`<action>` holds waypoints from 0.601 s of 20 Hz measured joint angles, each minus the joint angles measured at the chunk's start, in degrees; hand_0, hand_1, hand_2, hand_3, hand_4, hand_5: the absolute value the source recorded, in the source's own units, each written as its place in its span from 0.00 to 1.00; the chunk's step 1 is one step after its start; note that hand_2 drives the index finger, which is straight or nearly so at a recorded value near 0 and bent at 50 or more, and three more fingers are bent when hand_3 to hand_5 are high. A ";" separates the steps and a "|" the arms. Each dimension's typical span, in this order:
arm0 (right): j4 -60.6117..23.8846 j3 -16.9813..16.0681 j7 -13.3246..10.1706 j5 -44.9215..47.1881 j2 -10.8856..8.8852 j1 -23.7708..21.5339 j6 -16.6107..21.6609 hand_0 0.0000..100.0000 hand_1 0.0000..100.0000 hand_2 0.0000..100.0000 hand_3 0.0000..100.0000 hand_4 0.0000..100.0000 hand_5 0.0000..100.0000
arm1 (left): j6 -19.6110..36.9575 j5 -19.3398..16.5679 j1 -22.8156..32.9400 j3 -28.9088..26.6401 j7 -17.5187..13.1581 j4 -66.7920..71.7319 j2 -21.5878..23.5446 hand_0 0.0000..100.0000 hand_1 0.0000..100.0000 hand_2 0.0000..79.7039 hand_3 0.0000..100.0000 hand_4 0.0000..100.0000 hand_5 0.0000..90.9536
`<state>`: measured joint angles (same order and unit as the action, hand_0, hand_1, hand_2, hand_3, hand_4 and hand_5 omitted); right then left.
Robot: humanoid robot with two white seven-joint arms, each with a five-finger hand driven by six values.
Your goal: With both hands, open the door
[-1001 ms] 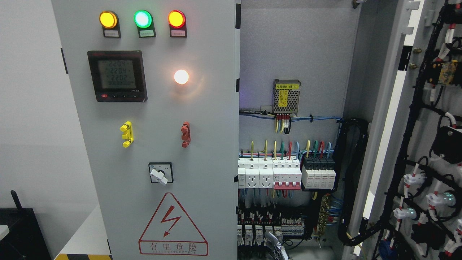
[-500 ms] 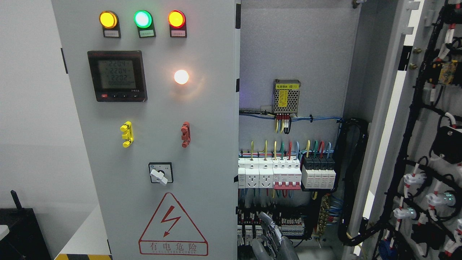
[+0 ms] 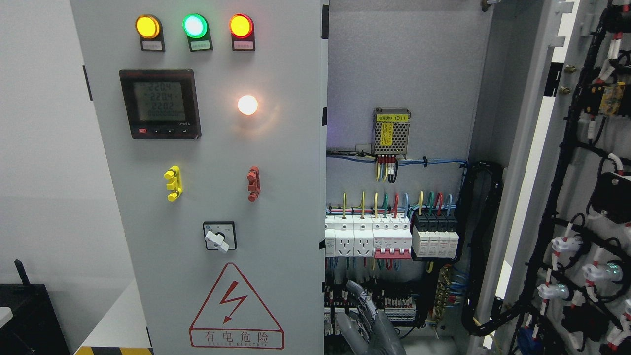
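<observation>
We see the cabinet's grey back panel carrying a perforated power module, a row of white breakers beneath coloured wires, and black terminal blocks beside them.

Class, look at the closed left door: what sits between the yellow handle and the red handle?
In the head view, nothing: only bare grey panel of the left door lies between the yellow handle and the red handle.

Bright even light, sharp focus; glare spot on door.
</observation>
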<state>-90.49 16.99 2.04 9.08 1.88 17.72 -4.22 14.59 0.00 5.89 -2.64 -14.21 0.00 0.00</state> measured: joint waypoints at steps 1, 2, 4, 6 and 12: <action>0.51 -0.01 0.03 0.28 -0.15 0.36 0.00 0.12 0.39 0.00 0.00 0.00 0.00 | 0.00 0.00 0.00 0.00 0.00 0.00 0.00 0.12 0.39 0.00 0.00 0.00 0.00; 1.11 0.00 0.11 0.64 -0.30 0.77 0.00 0.12 0.39 0.00 0.00 0.00 0.00 | 0.00 0.00 0.00 0.00 0.00 0.00 0.00 0.12 0.39 0.00 0.00 0.00 0.00; 2.06 0.01 0.18 1.25 -0.56 1.47 0.00 0.12 0.39 0.00 0.00 0.00 0.00 | 0.00 0.00 0.00 0.00 0.00 0.00 0.00 0.12 0.39 0.00 0.00 0.00 0.00; 2.93 0.02 0.21 1.73 -0.78 2.11 0.00 0.12 0.39 0.00 0.00 0.00 0.00 | 0.00 0.00 0.00 0.00 0.00 0.00 0.00 0.12 0.39 0.00 0.00 0.00 0.00; 5.06 0.18 0.28 2.49 -1.24 4.08 0.00 0.12 0.39 0.00 0.00 0.00 0.00 | 0.00 0.00 0.00 0.00 0.00 0.00 0.00 0.12 0.39 0.00 0.00 0.00 0.00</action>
<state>-85.42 17.17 2.32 11.56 0.63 21.81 -4.22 14.59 0.00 5.89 -2.64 -14.21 0.00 0.00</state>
